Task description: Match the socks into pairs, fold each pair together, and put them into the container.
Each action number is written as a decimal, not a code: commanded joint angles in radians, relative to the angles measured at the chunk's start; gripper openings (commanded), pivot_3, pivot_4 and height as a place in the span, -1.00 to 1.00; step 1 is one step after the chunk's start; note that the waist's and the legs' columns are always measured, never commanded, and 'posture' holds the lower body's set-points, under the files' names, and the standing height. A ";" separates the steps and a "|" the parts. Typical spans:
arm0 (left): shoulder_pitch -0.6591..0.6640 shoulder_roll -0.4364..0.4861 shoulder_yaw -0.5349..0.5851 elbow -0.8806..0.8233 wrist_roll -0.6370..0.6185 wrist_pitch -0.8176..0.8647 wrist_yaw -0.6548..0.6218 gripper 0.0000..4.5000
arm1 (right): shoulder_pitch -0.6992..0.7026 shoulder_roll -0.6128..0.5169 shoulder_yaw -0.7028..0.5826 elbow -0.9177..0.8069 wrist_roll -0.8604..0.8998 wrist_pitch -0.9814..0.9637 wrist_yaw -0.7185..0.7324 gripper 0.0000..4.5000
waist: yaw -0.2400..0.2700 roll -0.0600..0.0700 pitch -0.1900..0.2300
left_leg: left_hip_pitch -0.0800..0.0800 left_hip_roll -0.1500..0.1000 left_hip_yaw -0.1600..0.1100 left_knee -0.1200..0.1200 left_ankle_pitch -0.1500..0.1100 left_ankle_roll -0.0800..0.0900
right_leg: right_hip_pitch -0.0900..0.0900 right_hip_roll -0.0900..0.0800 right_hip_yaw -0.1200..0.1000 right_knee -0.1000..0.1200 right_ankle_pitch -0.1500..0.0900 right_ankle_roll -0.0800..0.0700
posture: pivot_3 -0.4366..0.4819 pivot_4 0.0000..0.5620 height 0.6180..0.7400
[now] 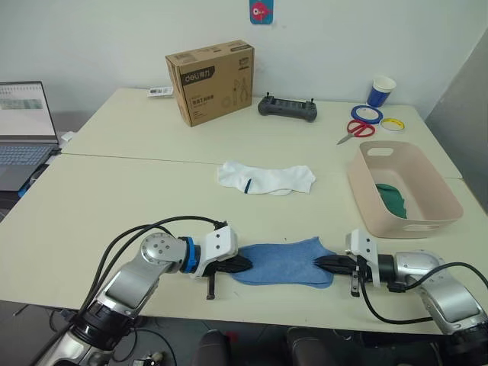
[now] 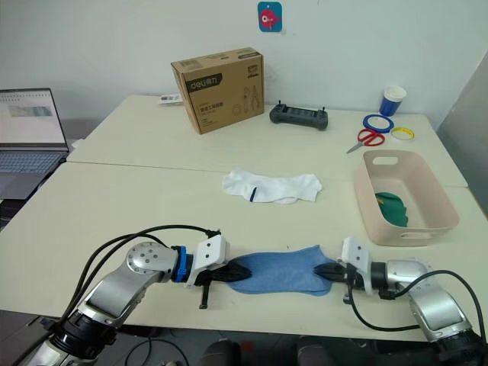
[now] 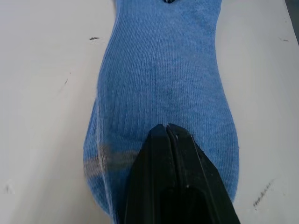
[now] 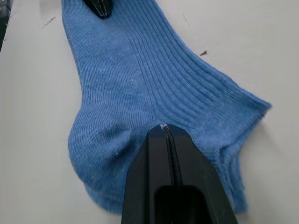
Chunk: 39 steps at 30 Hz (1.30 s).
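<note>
Light blue socks lie flat near the table's front edge, apparently one on top of the other. My left gripper is shut on their left end, and the left wrist view shows its tips pinching the blue fabric. At the right end, my right gripper is shut too, with the fabric puckered around its tips. White socks with small dark marks lie at mid-table. The pale pink container stands at the right with dark green socks inside.
A brown cardboard box, a black controller, red scissors, tape rolls and a blue cup sit along the back. A laptop stands at the far left.
</note>
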 commanded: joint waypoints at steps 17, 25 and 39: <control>0.037 0.007 0.010 -0.065 -0.032 -0.042 -0.023 -0.99 | 0.061 -0.020 -0.002 -0.164 0.044 0.059 0.011 -1.00 | 0.001 0.000 0.000 | 0.000 0.000 0.000 -0.001 0.000 0.000 | 0.000 0.000 0.000 -0.001 0.000 0.000 | -0.05 -0.47 1.00; 0.039 0.029 0.018 -0.002 0.015 -0.079 -0.015 -0.99 | 0.095 -0.062 -0.037 -0.081 0.001 -0.017 0.028 -1.00 | 0.000 0.000 0.000 | 0.001 0.000 0.001 0.000 0.000 0.000 | 0.000 0.000 0.001 0.000 -0.003 -0.005 | -0.05 -0.47 1.00; -0.021 -0.098 0.265 -0.083 -0.275 0.132 0.153 -1.00 | -0.118 0.093 -0.203 -0.241 0.295 0.341 -0.235 -0.92 | -0.001 0.000 0.000 | 0.001 0.000 0.000 0.000 0.000 0.000 | 0.000 0.000 0.000 0.000 0.001 0.002 | -0.05 -0.47 1.00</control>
